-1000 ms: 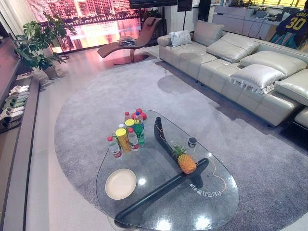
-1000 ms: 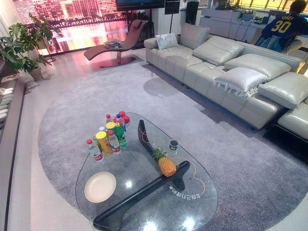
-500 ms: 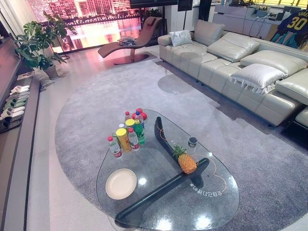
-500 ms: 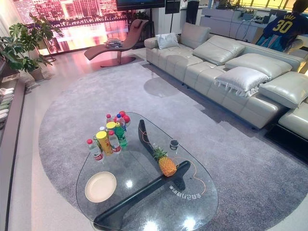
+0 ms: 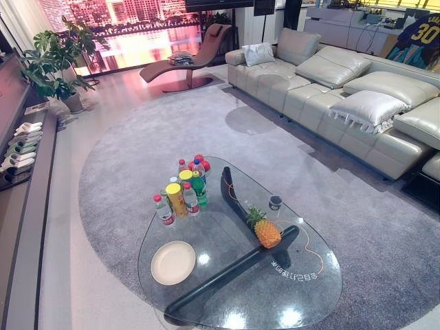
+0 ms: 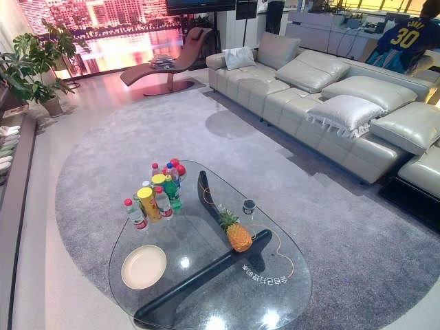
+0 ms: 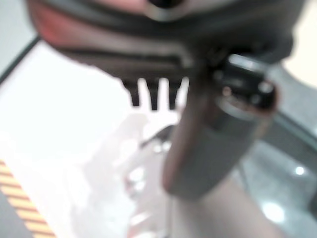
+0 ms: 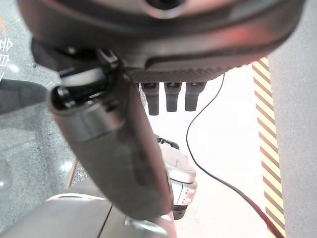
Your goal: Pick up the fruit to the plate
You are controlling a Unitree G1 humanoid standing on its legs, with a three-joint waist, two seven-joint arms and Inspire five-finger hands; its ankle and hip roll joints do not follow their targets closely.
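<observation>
You can read the number 30 in yellow on the back of a dark jersey [image 6: 411,41] worn by a person behind the sofa [image 6: 330,103], while the white print on the glass table [image 6: 265,278] is too small to make out.

- The table [image 5: 302,289] top is showing as clear, glossy glass, catching bright spots of light, over a smooth dark base [image 5: 227,271].
- The plate [image 5: 172,262] is looking smooth, cream and faintly shiny.
- The pineapple [image 5: 265,232] is showing a rough, bumpy skin.
- The bottles [image 5: 192,182] are looking like shiny clear plastic.
- The rug [image 5: 137,137] is appearing as soft, matt grey pile.
- The sofa [image 5: 323,89] is gleaming like smooth pale leather.
- The floor [image 5: 69,275] is lying smooth and pale.
</observation>
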